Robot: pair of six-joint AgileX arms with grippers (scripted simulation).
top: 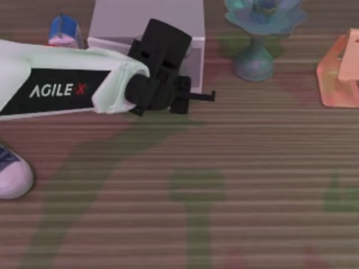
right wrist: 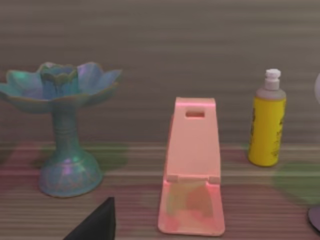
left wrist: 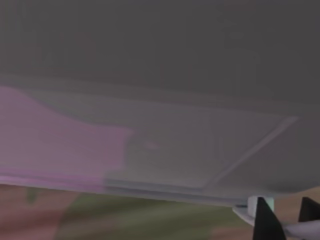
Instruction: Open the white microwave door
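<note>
Microwave (top: pixel 147 22) top centre of frame; left gripper (top: pixel 193 98) at its door (left wrist: pixel 165 145), finger state unclear.

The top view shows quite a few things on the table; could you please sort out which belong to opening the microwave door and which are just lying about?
In use:
microwave
door, seen close in the left wrist view
left gripper, at the microwave's front

Lying about:
lotus stand
pink phone stand
yellow bottle
sneaker
blue carton
</note>
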